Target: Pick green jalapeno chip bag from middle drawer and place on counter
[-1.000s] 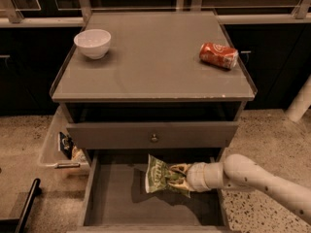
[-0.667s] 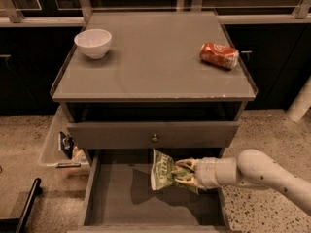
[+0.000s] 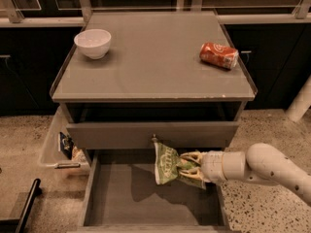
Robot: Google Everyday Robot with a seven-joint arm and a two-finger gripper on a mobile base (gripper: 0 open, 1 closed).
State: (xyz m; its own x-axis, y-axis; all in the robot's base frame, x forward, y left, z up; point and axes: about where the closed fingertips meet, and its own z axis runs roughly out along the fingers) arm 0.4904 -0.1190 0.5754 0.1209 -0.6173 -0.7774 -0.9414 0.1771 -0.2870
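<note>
The green jalapeno chip bag (image 3: 165, 162) hangs upright in the air over the open middle drawer (image 3: 136, 198), its top edge close to the knob of the drawer front above. My gripper (image 3: 190, 165) reaches in from the right on a white arm and is shut on the bag's right side. The bag casts a shadow on the bare drawer floor. The counter (image 3: 150, 62) is the flat grey cabinet top above.
A white bowl (image 3: 93, 42) stands at the counter's back left. A red soda can (image 3: 219, 55) lies on its side at the right. The closed upper drawer front (image 3: 150, 135) with its knob overhangs the open drawer. A clear bin (image 3: 60, 147) hangs on the cabinet's left.
The gripper has lifted the bag up from the drawer floor and slightly to the right; the bag now stands more upright, near the upper drawer's knob.
</note>
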